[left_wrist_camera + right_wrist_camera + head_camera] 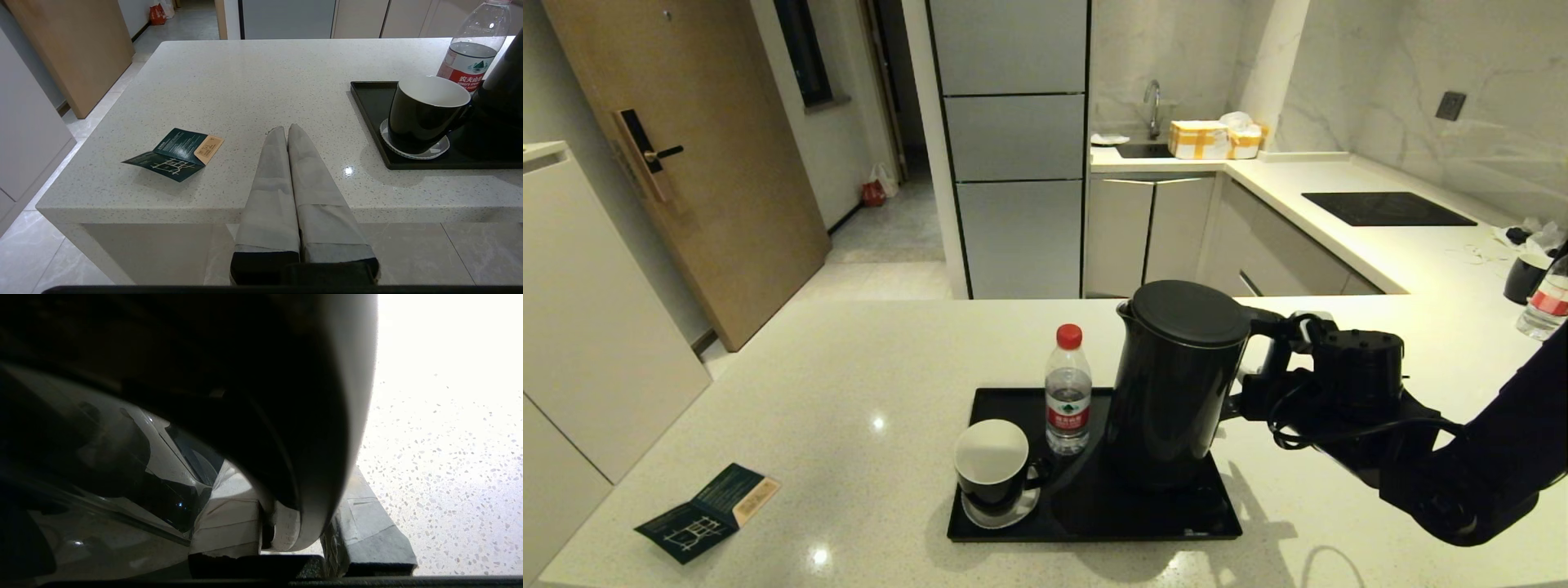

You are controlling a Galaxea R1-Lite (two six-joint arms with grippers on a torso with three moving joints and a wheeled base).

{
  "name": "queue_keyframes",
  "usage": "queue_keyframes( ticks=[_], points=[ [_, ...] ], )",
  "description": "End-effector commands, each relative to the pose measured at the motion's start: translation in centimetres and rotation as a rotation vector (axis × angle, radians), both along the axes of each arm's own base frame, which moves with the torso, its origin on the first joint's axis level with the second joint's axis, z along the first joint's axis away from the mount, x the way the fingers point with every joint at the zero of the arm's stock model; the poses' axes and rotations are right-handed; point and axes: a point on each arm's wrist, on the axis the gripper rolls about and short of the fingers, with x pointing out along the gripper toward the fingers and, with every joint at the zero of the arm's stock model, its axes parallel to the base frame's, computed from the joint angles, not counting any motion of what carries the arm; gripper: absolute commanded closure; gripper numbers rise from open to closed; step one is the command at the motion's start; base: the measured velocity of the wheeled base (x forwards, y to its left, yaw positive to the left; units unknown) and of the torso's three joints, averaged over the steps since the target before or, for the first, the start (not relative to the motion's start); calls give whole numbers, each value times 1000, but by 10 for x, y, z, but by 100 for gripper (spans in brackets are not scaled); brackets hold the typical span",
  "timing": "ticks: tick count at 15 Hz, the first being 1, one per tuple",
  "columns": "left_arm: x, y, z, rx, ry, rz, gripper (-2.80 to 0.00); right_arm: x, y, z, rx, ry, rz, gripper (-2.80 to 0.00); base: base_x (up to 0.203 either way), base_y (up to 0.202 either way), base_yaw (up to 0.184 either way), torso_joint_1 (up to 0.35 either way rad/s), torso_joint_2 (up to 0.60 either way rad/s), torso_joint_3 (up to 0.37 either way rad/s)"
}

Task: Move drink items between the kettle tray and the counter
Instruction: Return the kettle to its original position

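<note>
The tall black kettle (1176,384) stands on the right half of the glossy black tray (1094,523). My right gripper (1270,359) reaches in from the right and is shut on its loop handle (318,457), one finger on each side. The clear bottle with the red cap (1068,392) stands upright on the tray, just left of the kettle. A black mug with a white inside (994,465) sits on a saucer at the tray's front left corner. My left gripper (286,130) is shut and empty, parked over the counter's (849,392) front edge, left of the tray.
A dark green booklet (707,510) lies open on the counter at front left. At the far right stand a second mug (1525,276) and a second bottle (1547,306). The black hob panel (1387,208) lies in the counter's back right leg.
</note>
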Motion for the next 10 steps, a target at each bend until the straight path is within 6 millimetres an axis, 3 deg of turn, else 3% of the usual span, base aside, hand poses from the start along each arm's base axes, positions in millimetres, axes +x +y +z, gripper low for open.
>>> queue_keyframes(
  ticks=[1,4,8,10],
  points=[
    [0,0,0,0,-2,0,0,-2,0,3,1,-9,1,0,0,0,0,0,0,0],
    [0,0,0,0,-2,0,0,-5,-2,9,0,-26,-2,0,0,0,0,0,0,0],
    [0,0,0,0,-1,0,0,3,-6,1,-4,-38,-20,0,0,0,0,0,0,0],
    [0,0,0,0,-1,0,0,-3,-8,0,-6,-31,-16,0,0,0,0,0,0,0]
  ],
)
